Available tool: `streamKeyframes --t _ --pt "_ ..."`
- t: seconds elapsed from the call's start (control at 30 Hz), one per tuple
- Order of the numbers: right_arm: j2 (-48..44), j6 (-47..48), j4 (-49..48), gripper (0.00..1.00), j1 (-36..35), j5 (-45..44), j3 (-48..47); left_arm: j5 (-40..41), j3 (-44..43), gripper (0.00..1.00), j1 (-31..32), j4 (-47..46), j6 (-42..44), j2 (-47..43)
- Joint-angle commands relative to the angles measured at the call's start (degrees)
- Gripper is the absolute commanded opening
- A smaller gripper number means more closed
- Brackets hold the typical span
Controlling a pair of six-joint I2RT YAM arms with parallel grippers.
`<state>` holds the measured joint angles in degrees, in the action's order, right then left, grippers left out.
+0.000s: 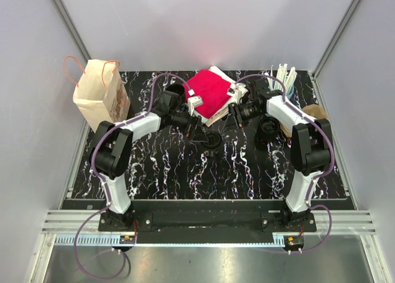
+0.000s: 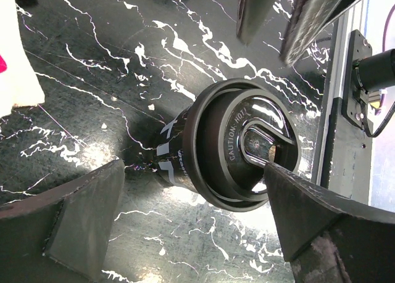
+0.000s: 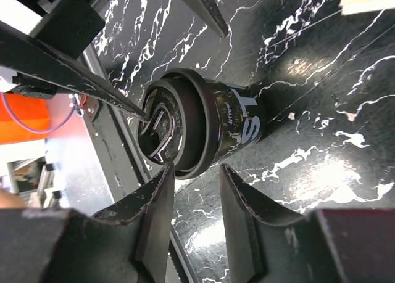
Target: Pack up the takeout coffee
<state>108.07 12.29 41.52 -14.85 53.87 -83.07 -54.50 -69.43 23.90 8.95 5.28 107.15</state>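
Item: black coffee cup point(image 1: 212, 141), upright on the counter point(image 1: 173, 172) and not yet packed; the paper bag point(image 1: 99, 95), which we judge to be its destination, stands well to the cup's left and farther back. Left gripper point(image 2: 196, 181): released, its fingers spread wide to either side of the cup, which we read as readiness to steady or take it. Right gripper point(image 3: 197, 172): half-closed and empty, hovering just clear of the cup's lid point(image 3: 166, 126).
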Motion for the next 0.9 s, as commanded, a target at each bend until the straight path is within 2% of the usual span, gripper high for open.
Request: streamKeyframes --t 0.0,0.47,0.87 --pt "1.0 -1.3 -0.6 0.4 -0.1 3.8 -2.3 -0.5 -2.6 0.95 0.3 -1.6 0.3 1.6" --pt "3.5 -2.1 -2.2 0.31 0.0 3.9 -1.2 0.7 -3.3 0.85 0.4 -0.3 1.0 2.6" --pt "5.5 -2.5 -2.8 0.31 0.0 4.5 0.1 0.6 -3.5 0.75 0.3 1.2 1.6 2.8"
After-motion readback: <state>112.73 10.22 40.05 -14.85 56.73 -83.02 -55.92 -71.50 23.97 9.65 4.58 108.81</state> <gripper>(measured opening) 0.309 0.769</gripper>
